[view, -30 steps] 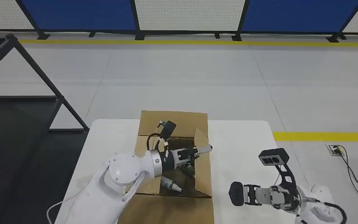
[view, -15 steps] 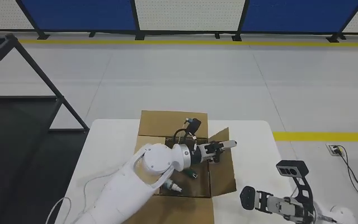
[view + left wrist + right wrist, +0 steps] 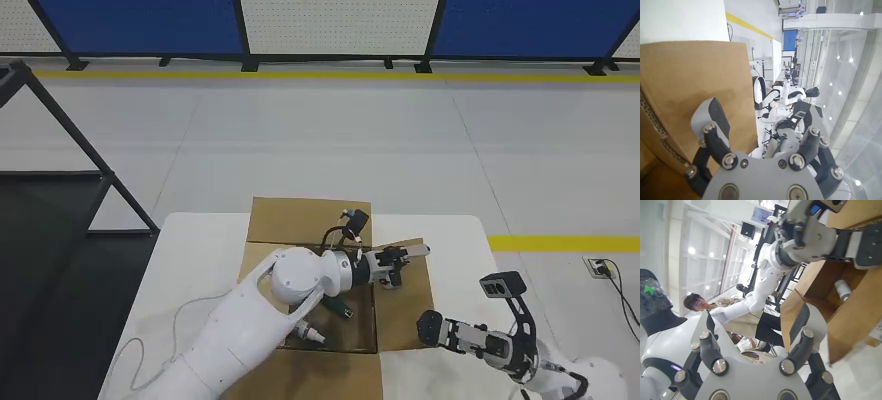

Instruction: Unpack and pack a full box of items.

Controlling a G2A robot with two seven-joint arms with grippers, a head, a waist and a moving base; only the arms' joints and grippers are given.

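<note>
The open cardboard box [image 3: 300,218] stands mid-table. Its right flap [image 3: 405,310] is folded outward. My left gripper [image 3: 405,260] reaches across the box at that flap's top edge, open. In the left wrist view, my left gripper [image 3: 762,113] has one finger [image 3: 719,115] against the flap's face [image 3: 696,72] and holds nothing. My right gripper [image 3: 427,328] hovers low just right of the flap, open and empty [image 3: 755,328]. Inside the box lie a white bottle [image 3: 308,334] [image 3: 843,290] and a green item [image 3: 338,308].
The white table [image 3: 200,260] has bare room left of the box and a strip at the right [image 3: 460,250]. The box's near flap [image 3: 300,375] hangs toward the front edge. A yellow floor line [image 3: 560,243] runs past the table's right side.
My left gripper swung from over the box's middle to the right and pushed the right flap up and outward. My right gripper drew back, then came in close beside the flap.
</note>
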